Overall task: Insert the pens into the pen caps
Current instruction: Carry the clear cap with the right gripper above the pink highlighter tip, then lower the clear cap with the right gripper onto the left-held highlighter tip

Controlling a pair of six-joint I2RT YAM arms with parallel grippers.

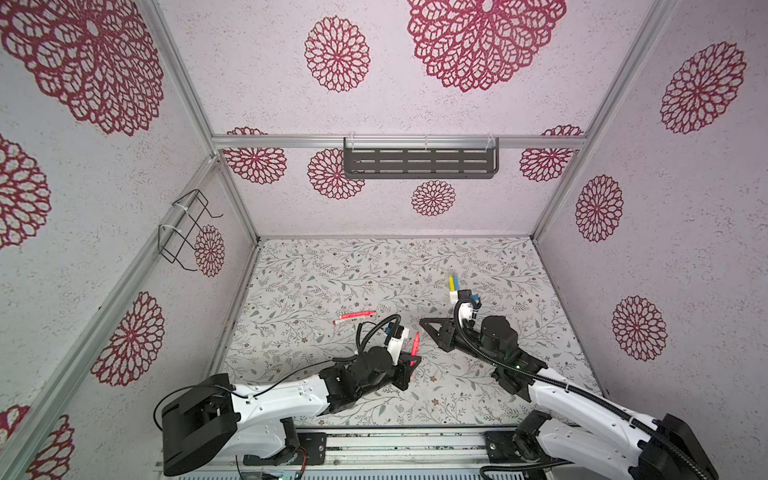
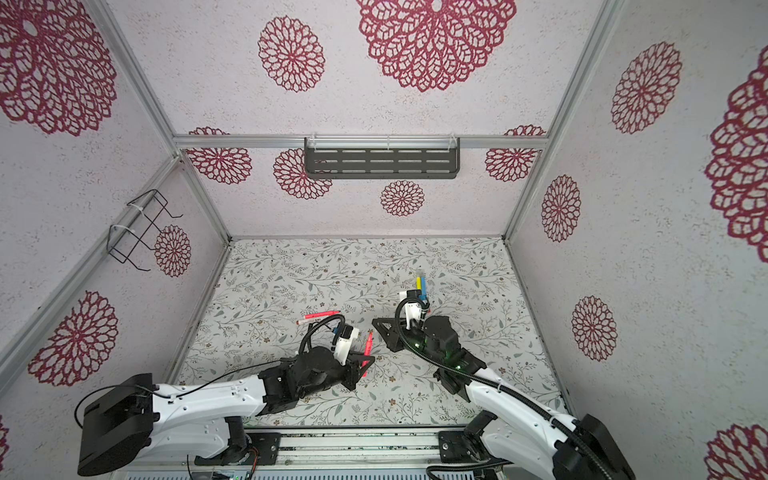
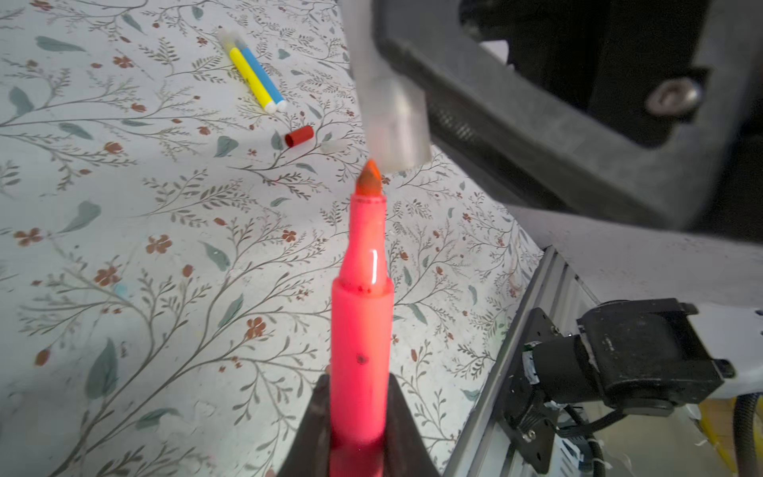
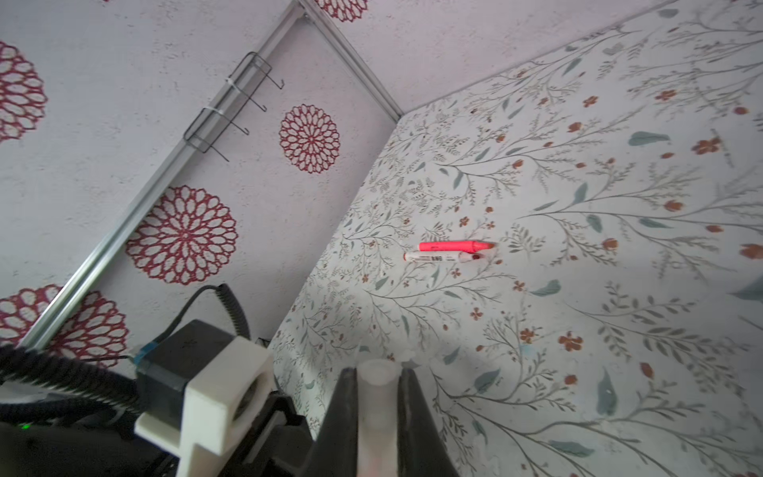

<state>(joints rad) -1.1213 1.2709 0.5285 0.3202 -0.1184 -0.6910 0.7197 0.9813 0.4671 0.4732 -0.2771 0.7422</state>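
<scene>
Above the middle of the surface, nearer its front edge, my left jaws are clamped on the lower barrel of a pink pen (image 3: 359, 330), which stands out from them with its orange tip bare. My right jaws are closed on a pale cap (image 3: 394, 119). Its open mouth hangs just beside that tip, a little off to one side and not yet over it. So the step in hand, I judge, is capping this pen. Next I must line the cap's mouth up with the tip and push the two together along the barrel's line; a skewed push could scrape the tip or twist the cap in my grip. Farther out, toward the left edge, a second pink pen (image 4: 452, 246) lies flat just beside a white pen (image 4: 437, 257) whose red tip looks uncovered. Farther still, toward the far edge, a yellow pen (image 3: 249, 77) and a blue pen (image 3: 264, 75) lie touching side by side, seemingly with pale caps on. A loose red cap (image 3: 299, 136) and a small clear cap (image 3: 332, 145) lie near them, on no pen.
</scene>
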